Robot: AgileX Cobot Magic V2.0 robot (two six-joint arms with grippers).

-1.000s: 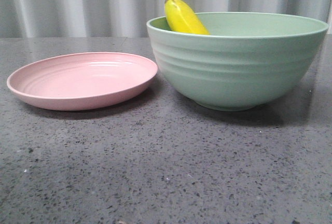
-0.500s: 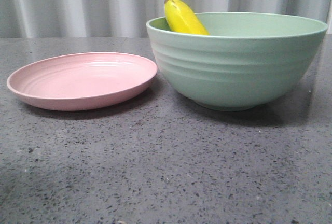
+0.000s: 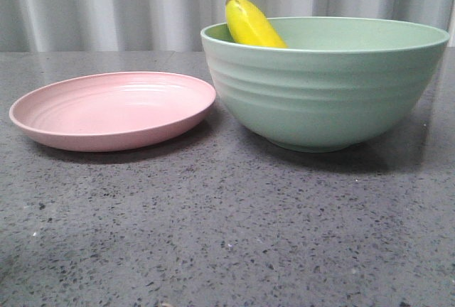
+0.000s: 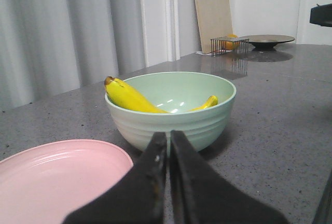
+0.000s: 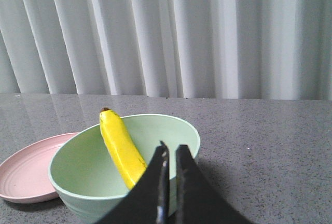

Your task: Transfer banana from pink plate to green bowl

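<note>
**Banana position relative to both grippers**

On the grey speckled table, I see the green bowl standing just beside the pink plate; from the front view I cannot tell whether the two rims touch. The banana lies inside the bowl, leaning against the inner wall on the plate side, with its dark tip projecting above the rim. The plate carries nothing.

Left gripper: I read the jaws as closed together, with only a thin seam between the fingers and nothing held. In the left wrist view, the banana lies beyond the fingertips, apart from them, with the bowl wall between.

Right gripper: the jaws stand nearly together with a narrow gap, holding nothing. In the right wrist view, the banana rests in the bowl beside the fingers and clear of them; no contact is visible. The plate shows behind the bowl.

Neither gripper appears in the front view.
</note>
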